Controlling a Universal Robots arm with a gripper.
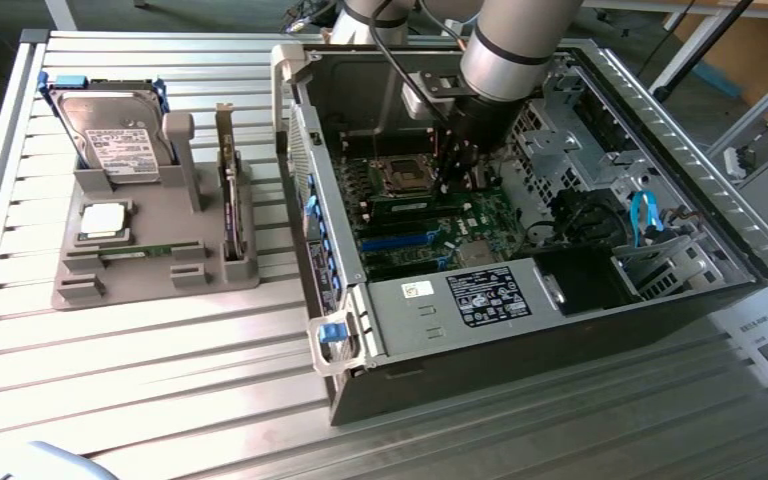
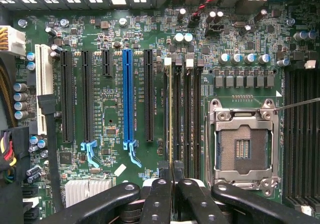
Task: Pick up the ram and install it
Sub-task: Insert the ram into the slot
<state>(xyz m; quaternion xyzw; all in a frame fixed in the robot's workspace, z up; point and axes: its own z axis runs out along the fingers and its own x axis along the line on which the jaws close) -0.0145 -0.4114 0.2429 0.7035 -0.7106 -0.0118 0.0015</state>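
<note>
On the tabletop (image 1: 157, 370), at the exterior view's left, a grey holder (image 1: 144, 280) carries a hard drive (image 1: 115, 140), a silver chip (image 1: 104, 220) and an upright card (image 1: 233, 195). To its right lies the open case (image 1: 518, 330), with the arm (image 1: 518, 45) reaching down into it. In the wrist view, past the blue slot (image 2: 128, 96), the ram (image 2: 171, 108) stands edge-on in a memory slot. The jaws are pinched almost shut on its end. The bare socket (image 2: 243, 144) lies beside.
</note>
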